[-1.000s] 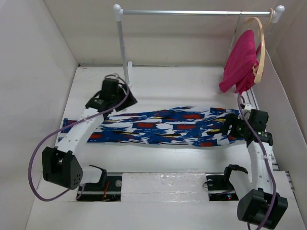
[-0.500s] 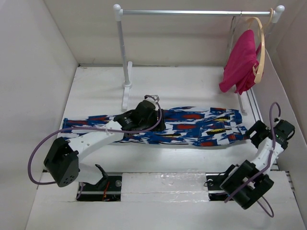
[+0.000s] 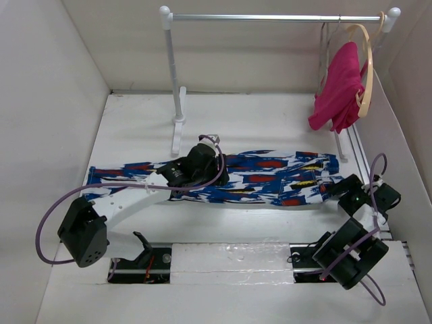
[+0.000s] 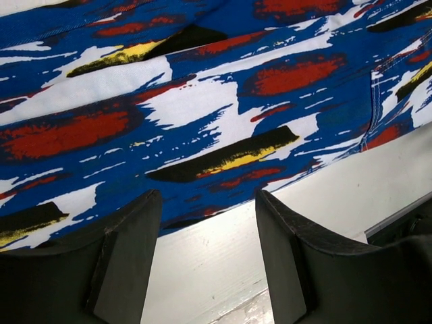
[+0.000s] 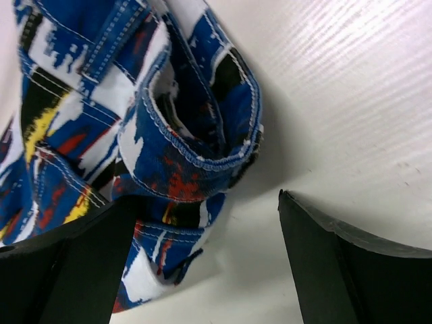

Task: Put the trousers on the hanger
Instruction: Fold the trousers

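Right claw sits nearest, low at the waistband end of the trousers. It is spread, and a folded lump of waistband lies just ahead of its gap, not pinched. Left claw is spread too and empty, hovering over the near hem edge about mid-length, with bare worktop showing between its fingers.

Trousers lie flat and stretched left to right across the worktop, waist at the right. Nothing is lifted.

At the far right end of the rail hangs the hanger, thin wire and hard to make out. It is just beside a wooden hanger carrying a pink garment, well apart from the trousers.

Step, as I judge it: lining up the first grasp on the fabric, so the task is barely begun. Next move likely calls for both claws to drop and close on the cloth edge. The wire hanger must also come down, or the trousers go up to it, to drape over its bottom bar.
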You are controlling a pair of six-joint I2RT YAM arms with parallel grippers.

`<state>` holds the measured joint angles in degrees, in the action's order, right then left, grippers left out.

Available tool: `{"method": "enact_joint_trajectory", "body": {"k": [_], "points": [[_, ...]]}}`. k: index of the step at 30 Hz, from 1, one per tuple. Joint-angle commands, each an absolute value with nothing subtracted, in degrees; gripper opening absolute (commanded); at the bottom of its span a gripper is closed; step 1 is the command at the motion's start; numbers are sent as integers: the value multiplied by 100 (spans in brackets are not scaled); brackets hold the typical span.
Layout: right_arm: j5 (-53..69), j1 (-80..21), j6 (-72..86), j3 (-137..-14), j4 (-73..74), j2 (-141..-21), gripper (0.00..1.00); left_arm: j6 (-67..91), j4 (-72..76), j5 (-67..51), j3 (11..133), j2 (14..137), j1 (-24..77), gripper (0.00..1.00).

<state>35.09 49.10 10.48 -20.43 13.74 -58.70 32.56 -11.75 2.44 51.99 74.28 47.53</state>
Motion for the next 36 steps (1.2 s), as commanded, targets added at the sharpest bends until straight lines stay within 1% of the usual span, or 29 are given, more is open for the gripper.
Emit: {"method": "enact_joint_trajectory", "body": {"k": [1, 4, 7, 9, 13, 17, 18, 20, 25, 27, 28, 29, 30, 31, 32, 34, 35, 36], "points": [[3665, 4887, 1485, -1705, 704, -5933, 91, 3164, -1002, 290, 5203, 7470, 4764, 54], [3770, 4948, 1362, -1819, 1203, -5522, 89, 3120, -1055, 272, 5300, 7532, 4764, 53], [3315, 5000, 1117, -2301, 2088, -4610, 89, 3068, -1028, 290, 5309, 7567, 4764, 53], [3270, 4870, 732, -2688, 2355, -4763, 90, 3076, -1028, 264, 5309, 7611, 4764, 53], [3252, 4922, 554, -2830, 2592, -4702, 90, 3094, -1011, 202, 5309, 7699, 4764, 53], [2997, 4834, 563, -2514, 2426, -5087, 91, 3067, -984, 167, 5344, 7743, 4764, 53], [3067, 4886, 676, -2261, 2156, -5367, 91, 3067, -1002, 80, 5387, 7778, 4572, 53], [3102, 4887, 764, -2076, 1865, -5457, 91, 3076, -1002, 62, 5405, 7761, 4570, 52], [3349, 4721, 1380, -1845, 661, -6247, 91, 3059, -985, 167, 5659, 7866, 4500, 52], [3314, 4606, 1450, -1915, 475, -6415, 86, 3067, -905, 167, 5652, 8076, 4500, 51], [3331, 4605, 1476, -1916, 449, -6512, 82, 3146, -897, 158, 5660, 8173, 4448, 47], [3357, 4605, 1503, -1925, 413, -6495, 64, 3233, -923, 132, 5643, 8409, 4447, 41], [3392, 4666, 1512, -1942, 413, -6443, 51, 3313, -914, 45, 5616, 8524, 4447, 34], [3366, 4737, 1486, -2047, 700, -6355, 33, 3392, -914, 27, 5529, 8621, 4378, 23], [3331, 4807, 1433, -2126, 886, -6024, 9, 3575, -862, 26, 5450, 8787, 4325, 18], [3086, 4921, 1222, -2563, 1534, -5574, 0, 3726, -800, -184, 5196, 8920, 4167, 13], [2981, 4922, 1161, -2740, 1756, -5094, 0, 3840, -765, -176, 5125, 8973, 4096, 11], [2858, 4922, 1099, -2934, 1967, -4863, 0, 3910, -765, -150, 5028, 8982, 3922, 9]]}}
